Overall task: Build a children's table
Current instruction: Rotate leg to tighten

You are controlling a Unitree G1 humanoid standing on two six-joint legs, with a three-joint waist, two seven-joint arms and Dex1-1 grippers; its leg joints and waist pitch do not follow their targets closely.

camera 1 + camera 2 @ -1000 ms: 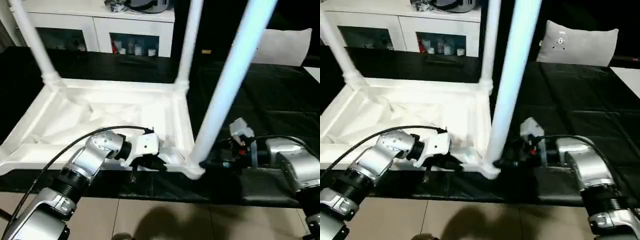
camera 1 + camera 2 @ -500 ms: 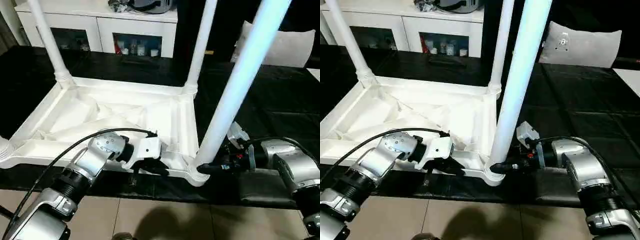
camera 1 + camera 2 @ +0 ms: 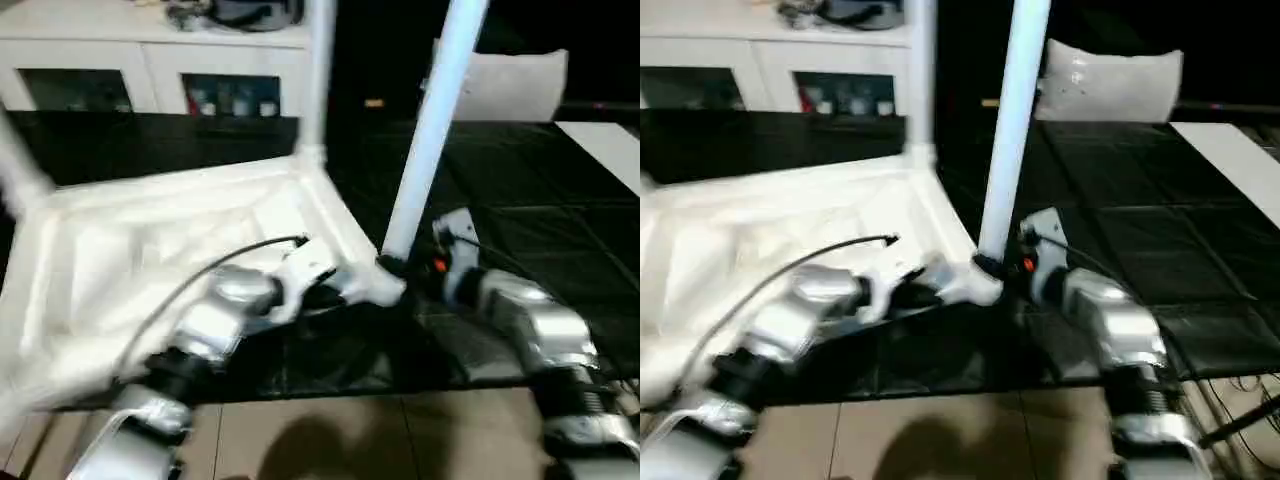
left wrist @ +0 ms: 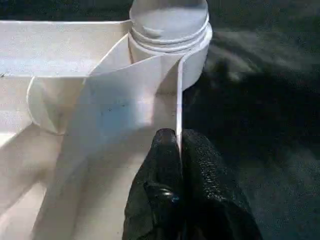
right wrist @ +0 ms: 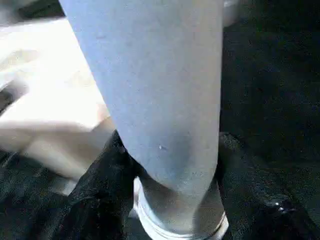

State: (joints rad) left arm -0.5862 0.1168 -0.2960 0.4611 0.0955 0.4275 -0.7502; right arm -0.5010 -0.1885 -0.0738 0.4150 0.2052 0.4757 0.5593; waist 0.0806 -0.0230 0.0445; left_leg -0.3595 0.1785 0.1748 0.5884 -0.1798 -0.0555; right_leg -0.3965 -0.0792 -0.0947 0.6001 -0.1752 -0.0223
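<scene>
Two grips carry your risk: the left gripper [image 4: 178,145] is pinched shut on the thin rim of the upturned table top [image 3: 150,250] at centre frame, and the right gripper [image 5: 170,160] is clamped around the near leg [image 3: 425,150] at its socket. Twist unevenly and the rim may slip or the leg lever out. Black matting [image 3: 520,190] covers the work table, with a white cabinet [image 3: 150,60] upper left and a grey cushion [image 3: 1110,85] upper right.

Head stereo pair looking down, wrist cameras close-up, all sharing the corner socket [image 4: 170,30]
</scene>
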